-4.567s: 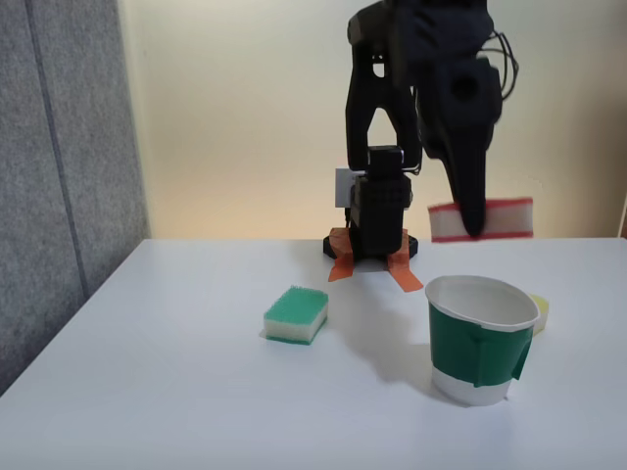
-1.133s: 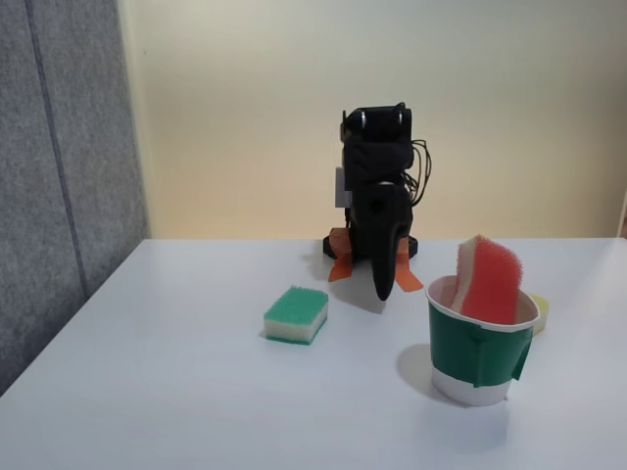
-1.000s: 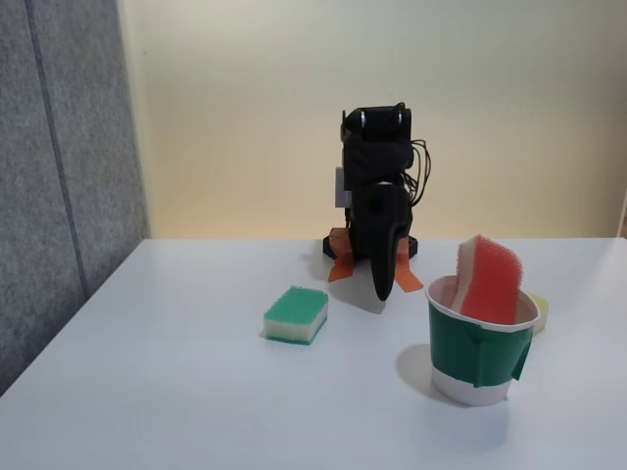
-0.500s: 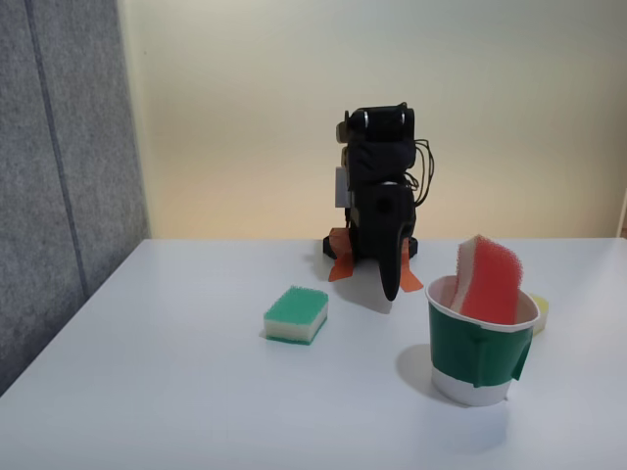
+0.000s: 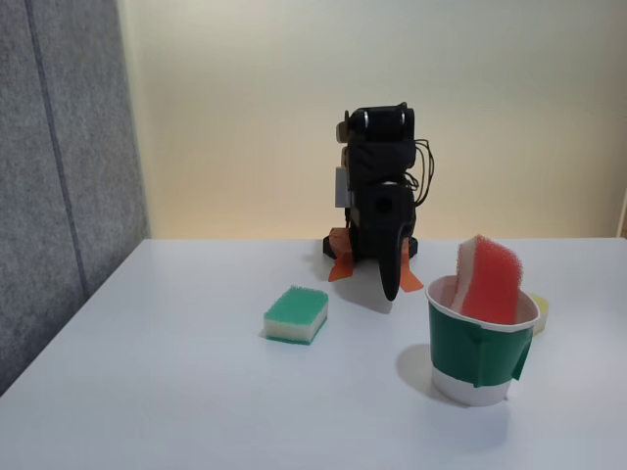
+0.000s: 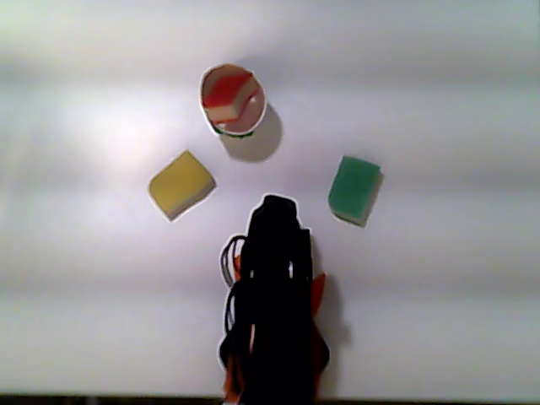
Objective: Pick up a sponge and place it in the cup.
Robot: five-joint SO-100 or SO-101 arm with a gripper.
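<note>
In the fixed view, the rectangular sponge with its fuzzy red top and pale cream body point(image 5: 487, 279) stood on end, tilted, inside the wide white paper cup with a rolled rim and dark green band point(image 5: 479, 352), its upper half poking above the rim. The cup sat toward the desk's right edge. The black gripper point(image 5: 390, 291) hung folded down by the arm's base at the far edge, holding nothing; whether its fingers were apart, I could not tell. A small green-topped sponge point(image 5: 296, 313) lay mid-desk.

In the other view, from above, the sponge point(image 6: 229, 95) filled the round cup point(image 6: 208, 82). A soft yellow sponge point(image 6: 180, 183) and the green one point(image 6: 354, 189) lay flat on either side of the dark gripper point(image 6: 274, 205).
</note>
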